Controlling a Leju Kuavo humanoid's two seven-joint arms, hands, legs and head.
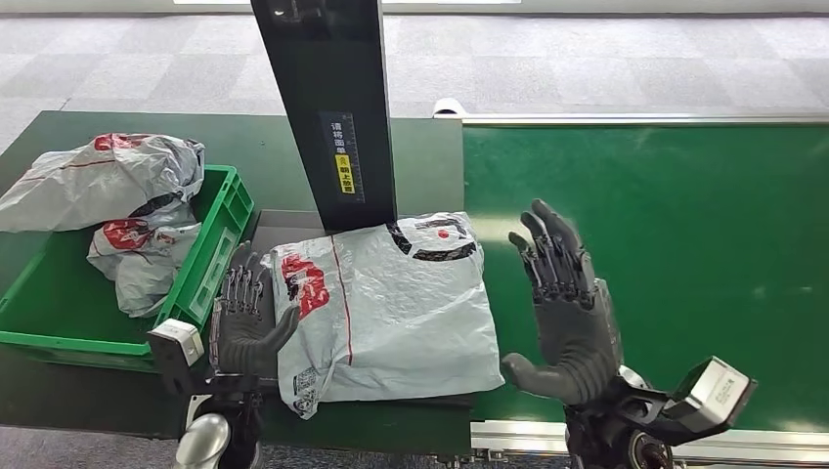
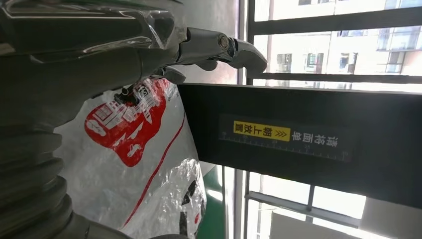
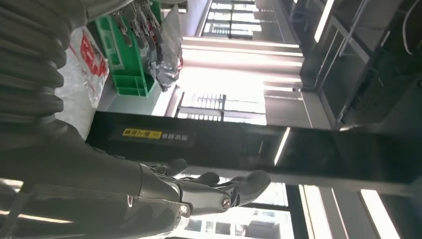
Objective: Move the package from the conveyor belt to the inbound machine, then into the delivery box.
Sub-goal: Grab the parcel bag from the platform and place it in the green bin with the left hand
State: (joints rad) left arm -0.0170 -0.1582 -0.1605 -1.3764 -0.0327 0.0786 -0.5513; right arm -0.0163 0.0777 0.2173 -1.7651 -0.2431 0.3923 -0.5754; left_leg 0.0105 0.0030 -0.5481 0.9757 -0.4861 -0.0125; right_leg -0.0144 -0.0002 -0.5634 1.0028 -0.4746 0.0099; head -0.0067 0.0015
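Observation:
A grey plastic package (image 1: 391,303) with red and black print lies flat on the inbound machine's platform, under its black upright post (image 1: 332,107). My left hand (image 1: 246,318) stands at the package's left edge, fingers apart and palm toward it, seeming to touch the bag. The left wrist view shows the package (image 2: 139,159) close beside that hand (image 2: 149,45) and the post (image 2: 308,139). My right hand (image 1: 565,303) hovers open just right of the package, over the green conveyor belt (image 1: 684,254), apart from the bag. The green delivery box (image 1: 210,249) sits to the left.
The delivery box holds two other grey packages (image 1: 108,181), one piled over its far rim. The belt's metal rail (image 1: 635,117) runs along the back. A dark table (image 1: 244,147) lies behind the box. The right wrist view shows the post (image 3: 239,144) and box (image 3: 127,55).

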